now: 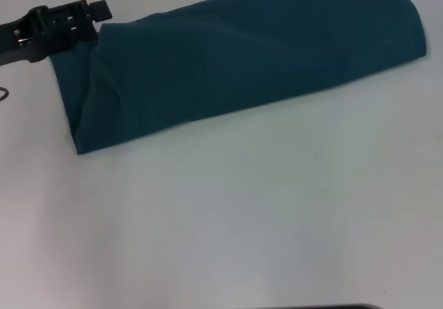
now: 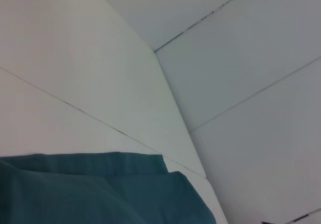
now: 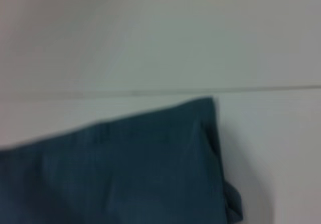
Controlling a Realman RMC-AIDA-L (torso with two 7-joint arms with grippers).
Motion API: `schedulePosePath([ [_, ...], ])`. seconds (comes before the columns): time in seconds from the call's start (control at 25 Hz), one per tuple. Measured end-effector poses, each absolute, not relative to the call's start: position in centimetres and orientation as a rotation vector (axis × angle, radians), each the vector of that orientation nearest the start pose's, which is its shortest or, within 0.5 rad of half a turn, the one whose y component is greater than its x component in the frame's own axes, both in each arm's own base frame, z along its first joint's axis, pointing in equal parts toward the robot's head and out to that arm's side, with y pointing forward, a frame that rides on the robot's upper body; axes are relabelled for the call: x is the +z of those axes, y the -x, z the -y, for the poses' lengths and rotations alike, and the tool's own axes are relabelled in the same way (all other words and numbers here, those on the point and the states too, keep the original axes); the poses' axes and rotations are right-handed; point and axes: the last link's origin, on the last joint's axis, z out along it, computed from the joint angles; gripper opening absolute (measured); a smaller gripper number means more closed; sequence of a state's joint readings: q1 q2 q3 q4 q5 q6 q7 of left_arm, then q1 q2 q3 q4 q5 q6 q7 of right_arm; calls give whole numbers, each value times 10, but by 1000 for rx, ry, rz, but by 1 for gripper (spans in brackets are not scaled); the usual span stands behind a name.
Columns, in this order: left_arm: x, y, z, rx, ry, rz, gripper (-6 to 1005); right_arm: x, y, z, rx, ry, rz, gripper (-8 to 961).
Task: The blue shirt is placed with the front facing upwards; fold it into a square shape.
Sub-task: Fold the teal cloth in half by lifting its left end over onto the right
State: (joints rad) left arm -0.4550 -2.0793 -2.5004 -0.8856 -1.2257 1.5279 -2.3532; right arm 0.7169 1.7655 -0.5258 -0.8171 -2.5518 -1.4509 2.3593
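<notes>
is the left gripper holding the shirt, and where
Cannot be told: the left gripper sits at the far left corner of the folded dark teal-blue cotton shirt; its grip isn't visible.

The left hand (image 1: 102, 12) is matt black throughout, built of blocky, angular parts; small pale rectangular cut-outs show along its body. A thicker, rounded black link joins it behind; a thin dark cable loop (image 1: 3, 94) shows below that.

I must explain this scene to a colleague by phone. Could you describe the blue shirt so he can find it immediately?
Start at the white table and look to its far side. The blue shirt lies there folded into a long slanted band, dark teal, no print showing. It is the only cloth; the left hand, black, is at its far left corner.
</notes>
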Motion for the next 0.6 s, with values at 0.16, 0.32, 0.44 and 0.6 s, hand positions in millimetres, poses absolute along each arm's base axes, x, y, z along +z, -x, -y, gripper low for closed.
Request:
schedulePosePath([
  [0.16,59,263,-341,-977,2200,1694,704,160,-288,-425,-40,2082,-1397,913],
  [0.32,58,263,-339,-979,2202,1690,704,143,-286,-432,-26,2089,-1371,913],
  [0.44,57,263,-338,-981,2206,1689,703,132,-289,-435,20,2089,-1318,913],
  [0.6,56,260,-338,-985,2224,1687,703,115,-296,-437,60,2101,-1279,913],
])
